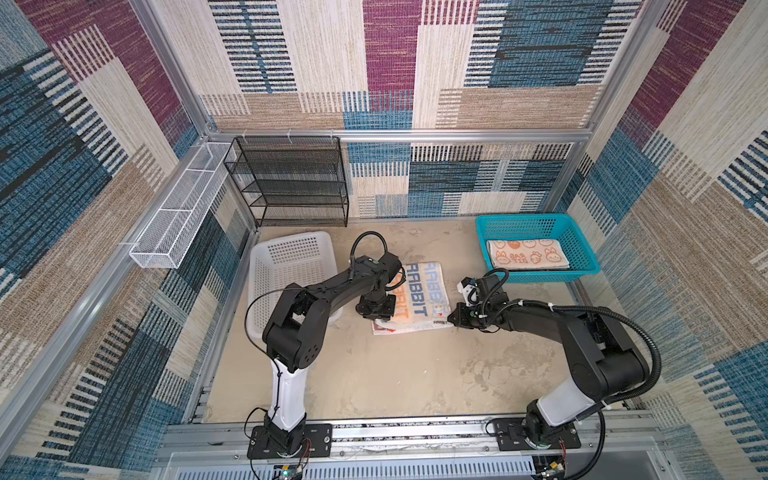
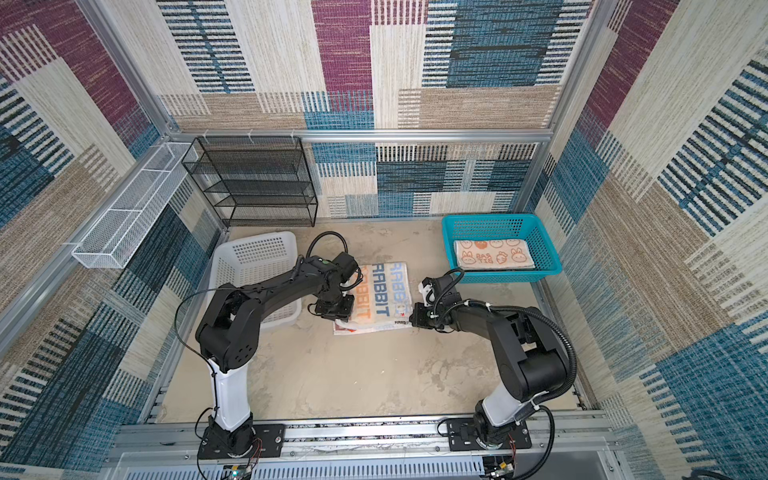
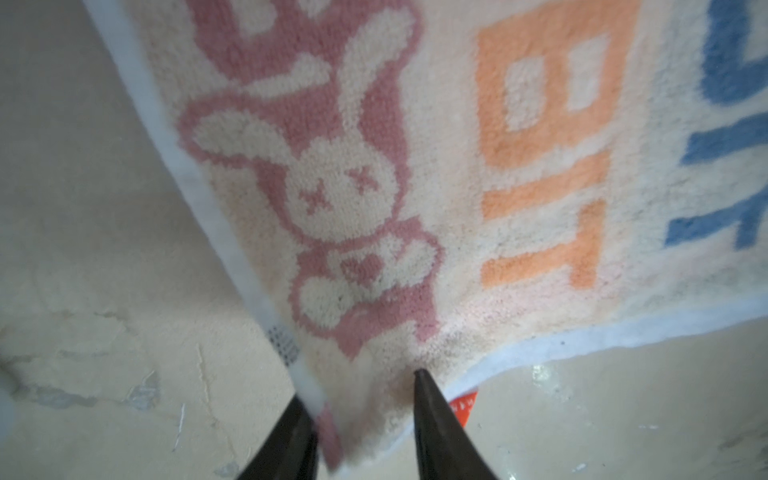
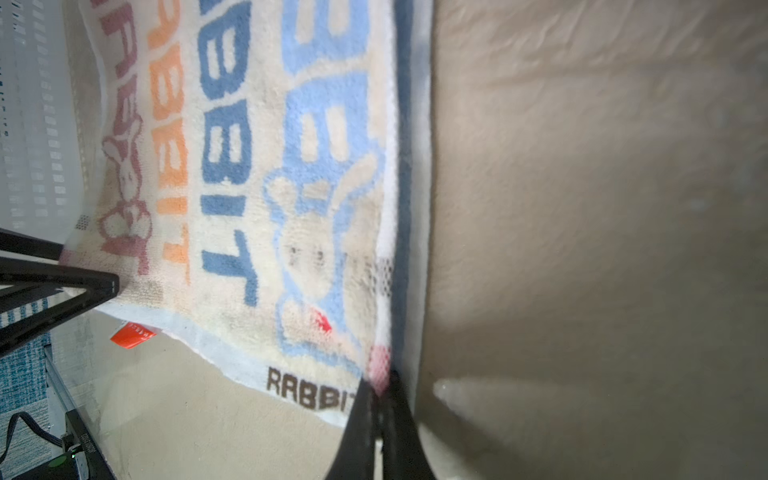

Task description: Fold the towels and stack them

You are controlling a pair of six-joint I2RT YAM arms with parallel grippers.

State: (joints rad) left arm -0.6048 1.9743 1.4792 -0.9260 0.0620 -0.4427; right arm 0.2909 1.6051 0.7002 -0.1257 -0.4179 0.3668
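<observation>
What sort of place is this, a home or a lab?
Probably a robot test cell: two arms bolted to an aluminium rail, carpet-patterned wall panels, and a RABBIT towel staged between baskets.

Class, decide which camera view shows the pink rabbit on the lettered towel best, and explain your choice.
The left wrist view: the pink rabbit fills the frame, crossed eyes clear. The right wrist view shows it small and blurred near the towel edge. In both top views the left arm hides it.
</observation>
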